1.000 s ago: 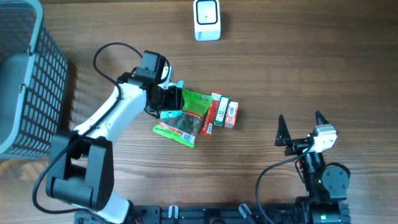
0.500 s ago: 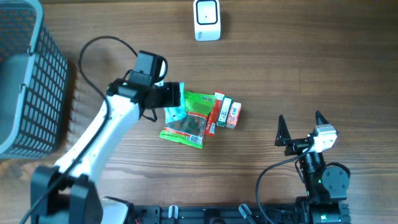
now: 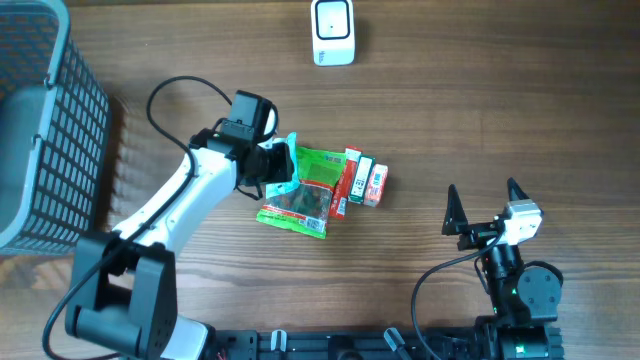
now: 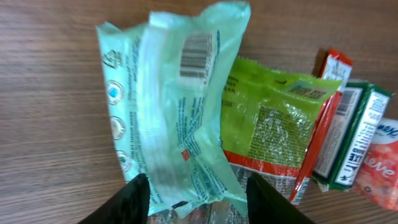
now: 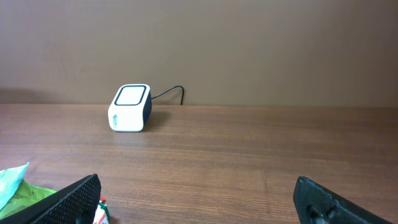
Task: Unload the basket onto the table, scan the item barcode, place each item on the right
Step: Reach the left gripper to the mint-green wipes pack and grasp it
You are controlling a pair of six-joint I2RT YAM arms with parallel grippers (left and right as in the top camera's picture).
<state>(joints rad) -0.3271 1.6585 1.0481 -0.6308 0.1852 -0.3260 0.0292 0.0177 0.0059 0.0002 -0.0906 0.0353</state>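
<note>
A pale teal packet with a barcode on its upper face lies crumpled between my left gripper's fingers. The left gripper is partly open around its near end, both fingers against the packet's sides. It overlaps a green snack bag at the left of the item pile. The white scanner stands at the table's far edge, well beyond the pile. My right gripper rests at the front right, open and empty, facing the scanner.
A red box, a green-and-white box and a pink box lie side by side right of the green bag. A grey mesh basket fills the left edge of the table.
My left gripper's jaws have narrowed onto the teal packet after standing wider half a second ago, and the arm has shifted slightly. The right arm has not moved.
</note>
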